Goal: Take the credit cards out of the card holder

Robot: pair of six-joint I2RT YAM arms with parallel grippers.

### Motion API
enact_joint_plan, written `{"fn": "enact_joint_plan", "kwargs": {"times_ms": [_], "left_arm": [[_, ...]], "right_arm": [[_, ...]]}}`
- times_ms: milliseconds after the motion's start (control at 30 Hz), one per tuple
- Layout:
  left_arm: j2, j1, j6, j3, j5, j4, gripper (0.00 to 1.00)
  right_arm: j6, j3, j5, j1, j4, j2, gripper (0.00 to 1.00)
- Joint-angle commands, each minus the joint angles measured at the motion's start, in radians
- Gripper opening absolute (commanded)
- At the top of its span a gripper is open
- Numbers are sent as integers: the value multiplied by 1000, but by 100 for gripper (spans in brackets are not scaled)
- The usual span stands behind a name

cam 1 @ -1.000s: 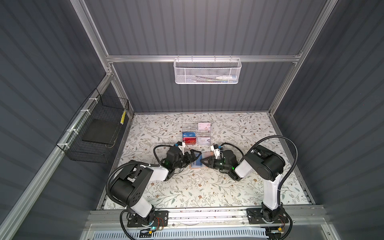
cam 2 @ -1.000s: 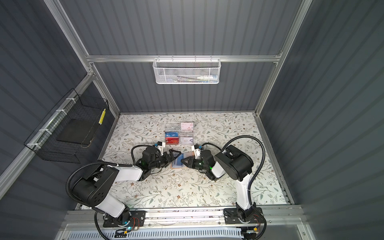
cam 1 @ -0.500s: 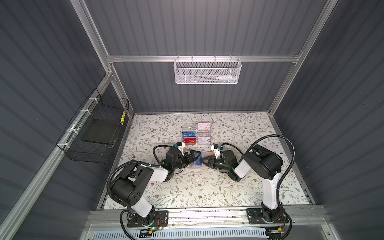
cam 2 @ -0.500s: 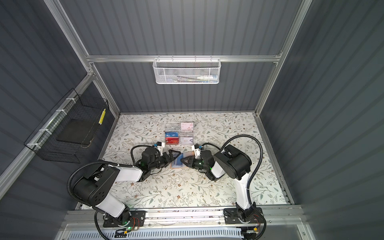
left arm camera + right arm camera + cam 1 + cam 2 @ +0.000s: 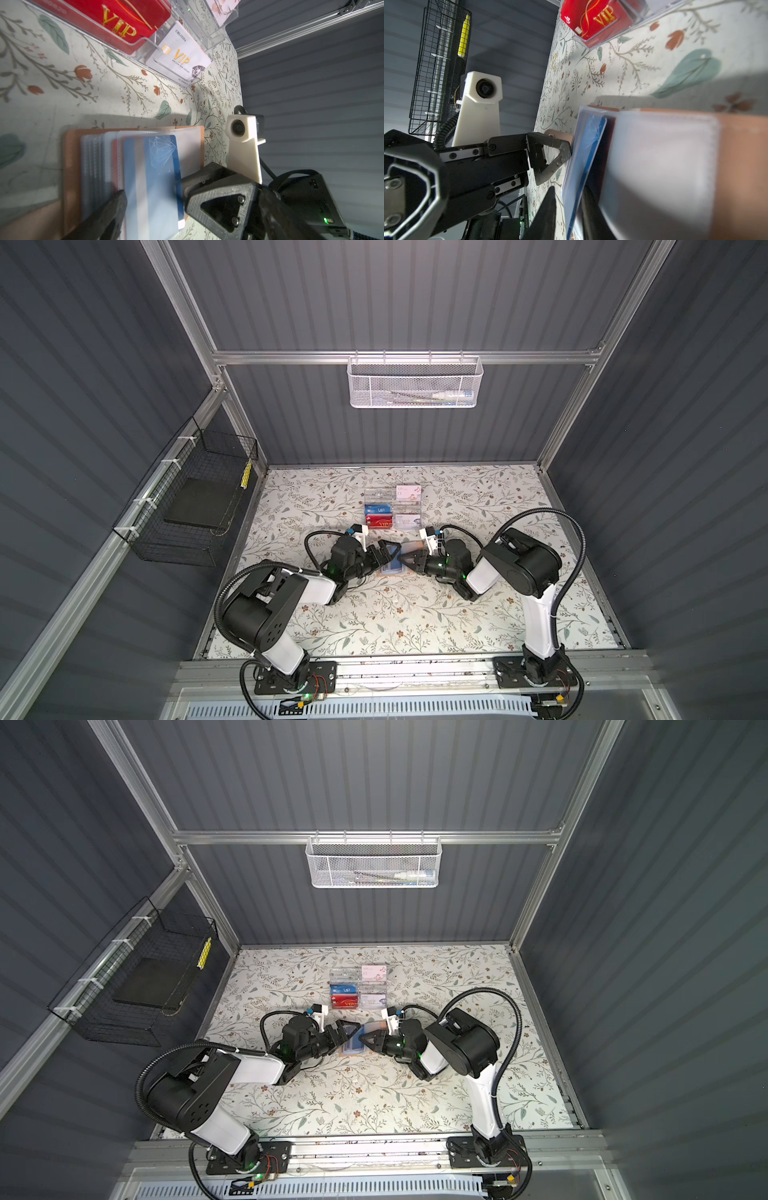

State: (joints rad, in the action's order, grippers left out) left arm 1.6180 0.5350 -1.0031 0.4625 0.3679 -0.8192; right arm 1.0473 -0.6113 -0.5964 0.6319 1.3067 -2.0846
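Where your right end effector (image 5: 568,193) meets the open card holder (image 5: 743,166), its jaws stand narrow, one on each side of the blue card (image 5: 589,149) in its clear sleeve. Whether they pinch it cannot be told. In the right wrist view, this card and sleeve stand tilted up from the remaining sleeve pages (image 5: 660,166).

Your left end effector (image 5: 388,558) is spread wide and holds nothing. In the left wrist view, one of its fingers (image 5: 104,216) lies on the lower sleeve pages. In the right wrist view, that same finger sits just beside the blue card's sleeve and the holder's tan snap tab (image 5: 560,135). The edge of a red card (image 5: 114,158) shows behind the blue card.

In a top view, the card holder lies on the floral worktop (image 5: 415,614) between your two arms. Near it, toward the back wall, stands the clear acrylic box (image 5: 378,494). The box holds a red VIP card (image 5: 116,25) and a white VIP card (image 5: 180,56) in adjoining compartments.
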Motion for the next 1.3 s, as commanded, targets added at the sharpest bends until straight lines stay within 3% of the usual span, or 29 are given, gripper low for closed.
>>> {"fn": "enact_joint_plan", "kwargs": {"times_ms": [0,467,1267], "left_arm": [[42,9,-6,-31,38,55,100],[29,8,1,-37,33,68,100],[28,8,14,-30,28,92,100]], "right_arm": [[-6,-43,-22,26,43,-10,22],[-23,-13,-19,14,29,15,9],[-55,34,-53,-54,-5,69,0]]}}
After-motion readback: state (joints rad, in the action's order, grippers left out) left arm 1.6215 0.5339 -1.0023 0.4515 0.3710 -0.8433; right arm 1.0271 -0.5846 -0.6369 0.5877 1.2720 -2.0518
